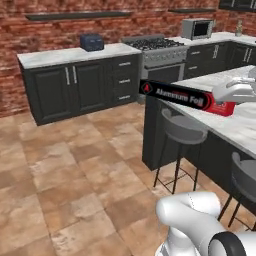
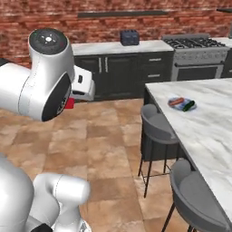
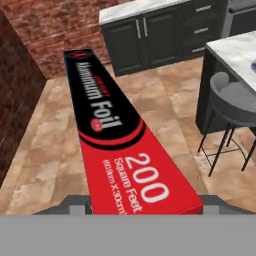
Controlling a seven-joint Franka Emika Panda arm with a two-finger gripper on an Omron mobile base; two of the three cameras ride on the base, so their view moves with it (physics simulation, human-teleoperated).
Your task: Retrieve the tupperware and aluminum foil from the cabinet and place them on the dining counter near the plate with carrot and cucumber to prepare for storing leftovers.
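Above the tiled floor, beside the near edge of the dining tabletop [image 1: 235, 127], the aluminum foil [image 1: 182, 96] is being carried level in the air. The fingers [image 3: 142, 207] are clamping its red end from both sides, with the long black part and its white lettering pointing away from the hand toward the brick wall. Seen from the left base camera, the box is hanging across the corner of the marble island, its red end tucked under the white hand and its black end jutting out over the floor above a grey stool [image 1: 183, 130].

On the island top, seen from the right base camera, the plate [image 2: 181, 104] is sitting close to the edge, with an orange carrot piece [image 2: 176, 101] and the dark green cucumber [image 2: 189, 106] lying on it side by side. Two grey stools are standing along the island's near side.

Against the brick wall, black base cabinets [image 1: 80, 87] are carrying a marble counter with a dark toaster [image 1: 91, 42], and a steel stove [image 1: 159, 57] is standing to their right.
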